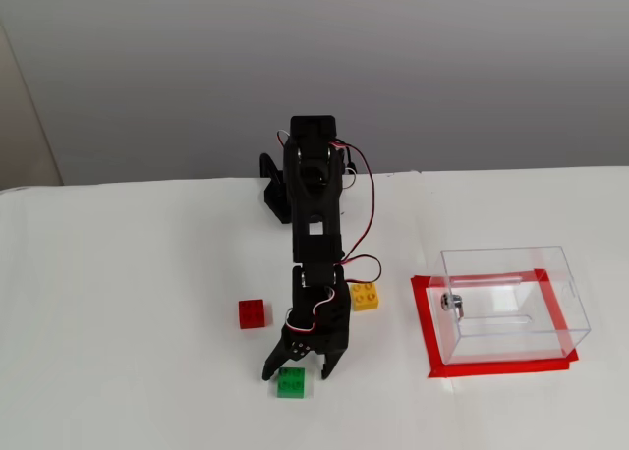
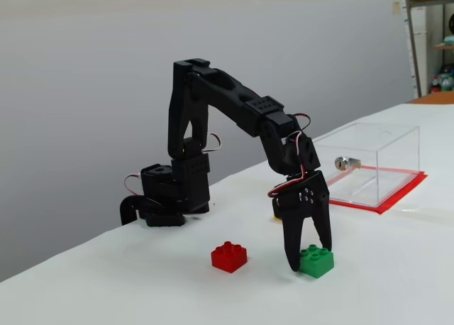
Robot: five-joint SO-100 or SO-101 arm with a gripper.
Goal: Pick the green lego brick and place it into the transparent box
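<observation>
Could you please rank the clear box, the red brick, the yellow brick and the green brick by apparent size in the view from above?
1. Clear box, far the largest.
2. Red brick, yellow brick and green brick: these look alike, and the arm partly hides two.

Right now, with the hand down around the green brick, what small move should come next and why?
Probably close the hand. Its open fingers straddle the green lego brick, which sits on the table with one finger on either side, so squeezing shut should grip it before lifting toward the transparent box.

I cannot see the far part of the green lego brick, lower centre; the gripper covers it. The yellow brick is almost fully behind the arm.
</observation>
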